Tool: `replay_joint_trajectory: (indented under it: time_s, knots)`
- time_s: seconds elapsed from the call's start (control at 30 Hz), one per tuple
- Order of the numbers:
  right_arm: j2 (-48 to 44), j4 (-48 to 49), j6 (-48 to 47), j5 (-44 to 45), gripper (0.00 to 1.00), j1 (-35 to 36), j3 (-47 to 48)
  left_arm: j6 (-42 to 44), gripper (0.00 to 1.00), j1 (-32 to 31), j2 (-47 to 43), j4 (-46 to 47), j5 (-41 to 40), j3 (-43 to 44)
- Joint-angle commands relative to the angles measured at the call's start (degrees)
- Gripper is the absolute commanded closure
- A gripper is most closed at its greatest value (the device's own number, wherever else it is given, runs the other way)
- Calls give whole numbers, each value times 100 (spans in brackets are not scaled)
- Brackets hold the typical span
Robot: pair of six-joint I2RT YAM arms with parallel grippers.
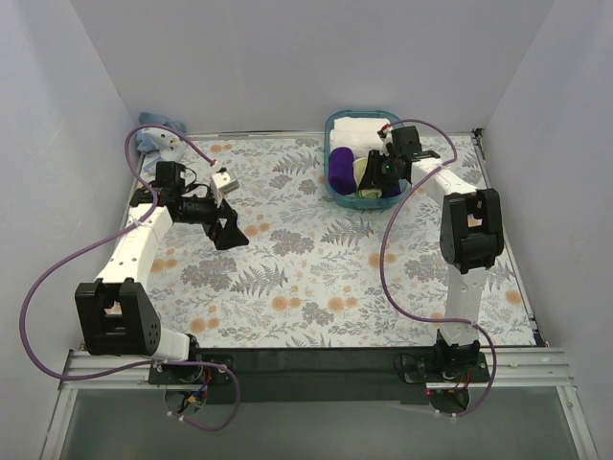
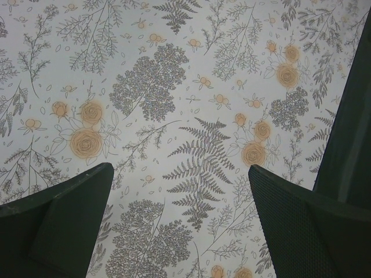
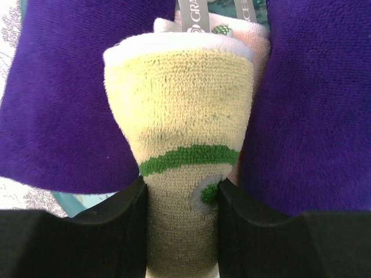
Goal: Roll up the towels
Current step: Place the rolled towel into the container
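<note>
The rolled yellow-green towel (image 3: 179,116), with green swirl marks, sits between two purple rolls (image 3: 64,92) in the teal basket (image 1: 332,125). My right gripper (image 3: 182,231) is shut on it, a finger pressed on each side; it shows in the top view (image 1: 375,177) down in the basket. The light blue towel (image 1: 153,134) lies crumpled at the far left corner of the table. My left gripper (image 2: 179,197) is open and empty, hovering over the floral tablecloth, left of the table's middle in the top view (image 1: 228,225).
White folded towels (image 1: 356,129) lie at the back of the basket. White walls close in the table on three sides. Purple cables loop beside both arms.
</note>
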Motion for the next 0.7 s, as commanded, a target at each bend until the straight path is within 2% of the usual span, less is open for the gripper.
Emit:
replay_joint_trajectory:
  time_s: [0.0, 0.07, 0.23, 0.33, 0.37, 0.43, 0.47, 0.53, 0.67]
  knots:
    - [176, 38, -17, -190, 85, 61, -119, -16, 2, -4, -83, 112, 45, -49]
    - [141, 4, -53, -181, 81, 60, -180, -25, 2, -4, -92, 103, 1, -40]
    - [-60, -155, -123, -163, 61, 52, -154, -52, 2, -4, -145, 94, -60, 4]
    - [-210, -269, -211, -32, 57, 43, -101, -69, 2, -4, -171, 86, -95, 39]
    - [-254, -295, -246, 12, 50, 43, -101, -69, 2, -4, -180, 86, -104, 56]
    - [-368, -331, -342, 118, 48, 34, -101, -113, 2, -4, -215, 121, -139, 48]
    - [-395, -366, -369, 153, 42, 25, -101, -113, 2, -4, -233, 129, -148, 39]
    - [-465, -383, -439, 250, 38, 17, -110, -131, 2, -4, -224, 156, -157, 56]
    - [-492, -480, -492, 355, 37, -18, -57, -148, 2, -4, -215, 156, -166, 74]
